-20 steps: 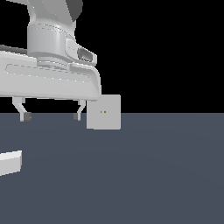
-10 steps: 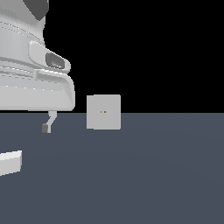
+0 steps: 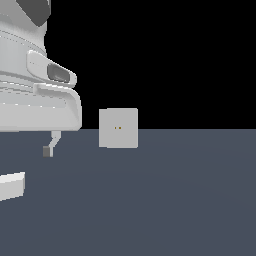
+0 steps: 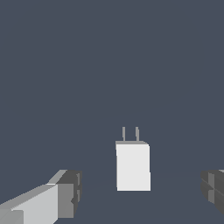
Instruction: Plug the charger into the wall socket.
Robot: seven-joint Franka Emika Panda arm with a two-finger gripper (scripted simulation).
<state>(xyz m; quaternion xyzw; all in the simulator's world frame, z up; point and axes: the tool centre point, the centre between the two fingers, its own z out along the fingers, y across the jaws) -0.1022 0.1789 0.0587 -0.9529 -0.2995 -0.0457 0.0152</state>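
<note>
Exterior view shows the dark grey counter [image 3: 190,200] carrying the arm's large white body, with the wall socket [image 3: 118,128] standing upright well beyond the tool [image 4: 142,192], its two yellowish dots facing the camera. Wrist view shows the tool spread wide and holding nothing, its fingers [image 4: 68,192] apart. Between them, untouched, the charger [image 4: 133,166] lies flat, two prongs pointing away from the tool.

No readable text, label or number anywhere
</note>
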